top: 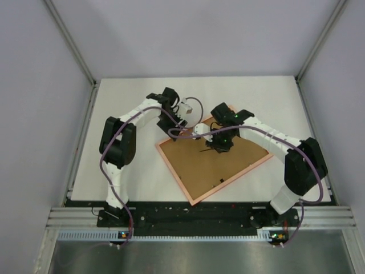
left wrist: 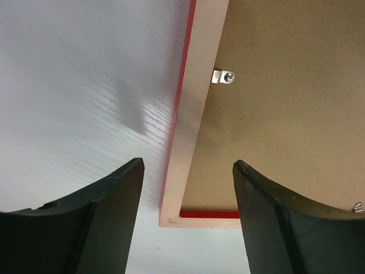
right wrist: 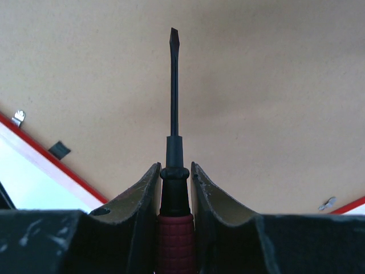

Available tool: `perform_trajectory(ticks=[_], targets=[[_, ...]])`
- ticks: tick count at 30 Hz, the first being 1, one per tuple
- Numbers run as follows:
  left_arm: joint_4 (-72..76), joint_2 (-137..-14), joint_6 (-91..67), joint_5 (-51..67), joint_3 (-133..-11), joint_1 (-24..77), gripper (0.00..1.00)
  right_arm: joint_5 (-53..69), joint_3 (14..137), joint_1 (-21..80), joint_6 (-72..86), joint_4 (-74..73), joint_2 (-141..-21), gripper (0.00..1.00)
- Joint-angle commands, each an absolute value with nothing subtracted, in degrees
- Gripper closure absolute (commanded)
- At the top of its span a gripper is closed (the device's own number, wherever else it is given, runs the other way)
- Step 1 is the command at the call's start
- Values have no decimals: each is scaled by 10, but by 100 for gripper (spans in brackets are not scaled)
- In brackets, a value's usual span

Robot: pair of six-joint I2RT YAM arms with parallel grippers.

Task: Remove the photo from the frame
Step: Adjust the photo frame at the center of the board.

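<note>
The frame (top: 234, 165) lies face down and askew on the white table, its brown back up with a pale rim and red edge. The photo is hidden under that back. My left gripper (top: 175, 123) hangs open over the frame's far-left corner (left wrist: 181, 188); its fingers (left wrist: 108, 217) straddle the corner without touching it. My right gripper (top: 219, 142) is over the middle of the brown back (right wrist: 256, 85), shut on a screwdriver (right wrist: 173, 114) with a red handle. The black flat blade points away across the board.
Small metal clips (left wrist: 223, 77) (right wrist: 19, 117) sit along the inside of the rim, and a black tab (right wrist: 59, 150) lies near the rim. A red strip (left wrist: 208, 213) shows between board and rim at the corner. Grey walls enclose the table (top: 125, 103).
</note>
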State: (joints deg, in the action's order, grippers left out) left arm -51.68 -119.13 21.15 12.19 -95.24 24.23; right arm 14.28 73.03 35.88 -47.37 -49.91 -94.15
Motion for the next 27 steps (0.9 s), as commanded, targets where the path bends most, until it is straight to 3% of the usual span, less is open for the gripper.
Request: perform_trajectory(ticks=[1, 10, 23, 27], targets=[[-501, -1156, 215, 115, -940, 242, 30, 116, 703, 347, -480, -533, -883, 100], [-497, -1158, 206, 116, -927, 247, 31, 112, 678, 300, -490, -569, -821, 100], [-490, -1174, 195, 109, -929, 258, 37, 98, 736, 396, -526, -505, -915, 100], [-490, -1191, 192, 103, -945, 259, 44, 106, 775, 427, -532, -504, -948, 100]])
